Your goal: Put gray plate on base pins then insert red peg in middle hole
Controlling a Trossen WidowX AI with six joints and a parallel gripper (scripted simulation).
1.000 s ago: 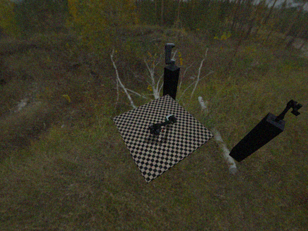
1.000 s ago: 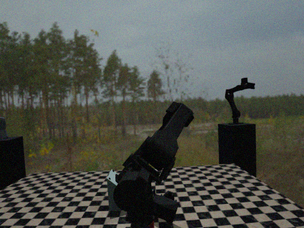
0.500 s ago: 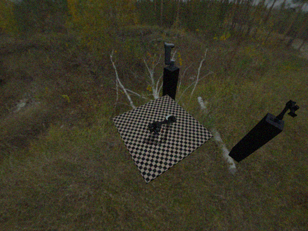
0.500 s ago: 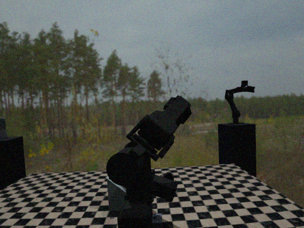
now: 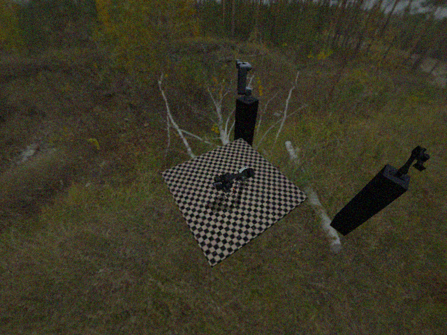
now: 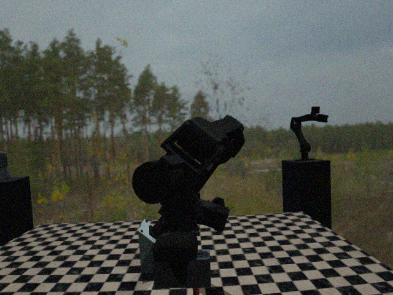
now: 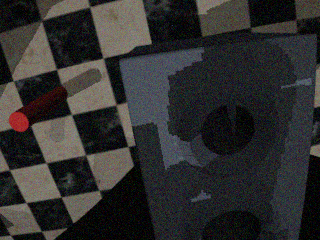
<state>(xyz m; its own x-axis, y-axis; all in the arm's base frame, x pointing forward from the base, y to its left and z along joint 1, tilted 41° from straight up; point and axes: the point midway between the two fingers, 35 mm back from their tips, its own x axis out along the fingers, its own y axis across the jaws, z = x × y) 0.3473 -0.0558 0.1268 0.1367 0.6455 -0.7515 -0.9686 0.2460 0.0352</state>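
Gripping the gray plate, the gripper is holding it above the checkered mat, its two round holes showing in the wrist view. To its left, the red peg is standing upright on the mat.

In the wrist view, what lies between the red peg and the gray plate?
Nothing but checkered board. The peg stands upright to the left of the plate, apart from it, with bare squares between them in the wrist view.
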